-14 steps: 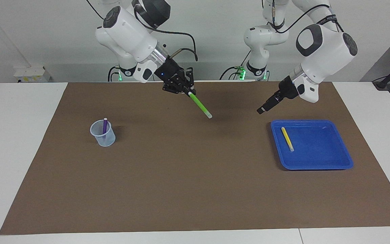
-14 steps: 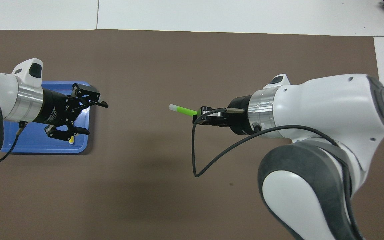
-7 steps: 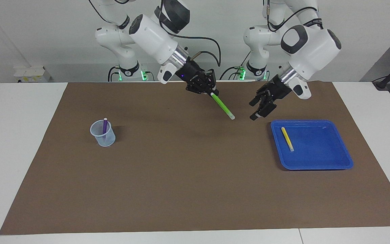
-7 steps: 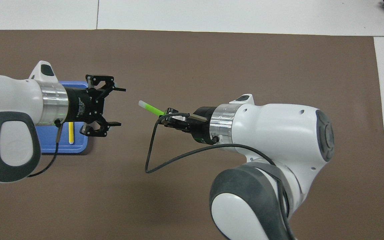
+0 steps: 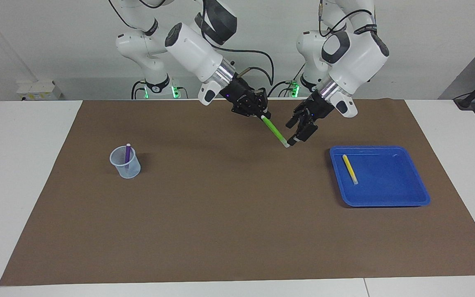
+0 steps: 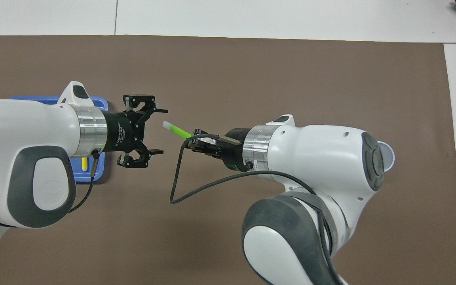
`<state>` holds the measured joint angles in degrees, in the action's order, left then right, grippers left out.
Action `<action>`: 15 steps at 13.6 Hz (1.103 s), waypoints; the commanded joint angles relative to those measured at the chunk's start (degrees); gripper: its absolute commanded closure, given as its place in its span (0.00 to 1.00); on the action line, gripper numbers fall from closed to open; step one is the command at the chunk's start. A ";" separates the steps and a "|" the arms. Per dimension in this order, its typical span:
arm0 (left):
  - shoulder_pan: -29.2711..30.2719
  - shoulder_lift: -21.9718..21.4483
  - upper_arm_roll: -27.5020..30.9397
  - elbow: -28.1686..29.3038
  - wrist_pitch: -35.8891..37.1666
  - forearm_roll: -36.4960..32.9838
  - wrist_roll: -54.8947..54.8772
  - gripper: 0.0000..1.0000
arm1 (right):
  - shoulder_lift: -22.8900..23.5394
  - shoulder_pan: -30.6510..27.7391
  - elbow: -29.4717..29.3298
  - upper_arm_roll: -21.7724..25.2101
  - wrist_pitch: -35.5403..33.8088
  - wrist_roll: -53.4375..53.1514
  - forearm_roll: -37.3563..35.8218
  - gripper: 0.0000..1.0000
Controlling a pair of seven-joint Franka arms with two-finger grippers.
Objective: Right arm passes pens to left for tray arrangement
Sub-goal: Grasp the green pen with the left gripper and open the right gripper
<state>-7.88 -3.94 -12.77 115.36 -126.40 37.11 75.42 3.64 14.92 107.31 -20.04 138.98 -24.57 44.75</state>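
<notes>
**A:** Where's the bright green marker pen with the pale whitish end (image 5: 274, 131)?

**B:** Up in the air over the brown mat (image 5: 229, 214), about midway along the table. The right arm's black two-finger gripper (image 5: 261, 115) is clamped on the pen's upper end. The pen slants downward, its pale tip pointing toward the left arm.

**A:** And the left arm's black two-finger gripper (image 5: 297, 133)?

**B:** It hangs over the mat facing the pen, fingers spread wide. In the overhead view the pale tip (image 6: 166, 125) sits right at the mouth of that gripper, between the two fingertips. In the facing view the tip appears just beside the lower finger. I can't tell whether it touches; nothing is pinched there.

**A:** The other pens?

**B:** The slim yellow marker pen (image 5: 349, 169) lies flat in the shallow bright blue plastic tray (image 5: 402, 194), along the tray's edge closest to the table's middle. The tray sits toward the left arm's end. The purple marker pen (image 5: 127, 154) stands tilted in the small pale-blue see-through cup (image 5: 125, 163), toward the right arm's end, well apart from everything else.
</notes>
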 commanded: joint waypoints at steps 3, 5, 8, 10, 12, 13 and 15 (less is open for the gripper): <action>-3.89 -1.68 0.64 2.59 -5.34 0.86 6.41 0.06 | -0.21 -0.07 0.36 -0.09 0.68 0.05 1.92 1.00; -3.98 -1.68 0.64 2.59 -5.26 0.86 6.58 0.22 | -0.21 -0.16 0.36 0.00 0.51 0.05 1.92 1.00; -3.98 -1.68 0.64 2.41 -4.64 0.86 6.50 0.66 | -0.21 -0.07 0.36 -0.09 0.51 0.05 1.92 1.00; -3.90 -1.68 0.64 2.15 -4.20 0.86 6.76 0.82 | -0.21 -0.07 0.36 -0.09 0.51 0.05 2.01 1.00; -3.98 -1.68 0.64 2.15 -3.68 0.86 6.76 0.91 | -0.21 -0.07 0.36 -0.09 0.51 0.05 1.92 1.00; -4.07 -1.68 0.64 2.15 -3.33 0.86 6.85 1.00 | -0.21 -0.16 0.36 -0.09 0.42 0.05 1.92 1.00; -4.07 -1.68 0.64 1.88 -1.31 0.86 6.76 1.00 | -0.21 -0.16 0.36 -0.09 0.24 0.05 2.01 1.00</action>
<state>-11.04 -3.94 -12.85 115.95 -129.71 37.15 81.60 3.64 14.93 107.32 -20.02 138.91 -24.58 44.79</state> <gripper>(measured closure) 0.824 0.974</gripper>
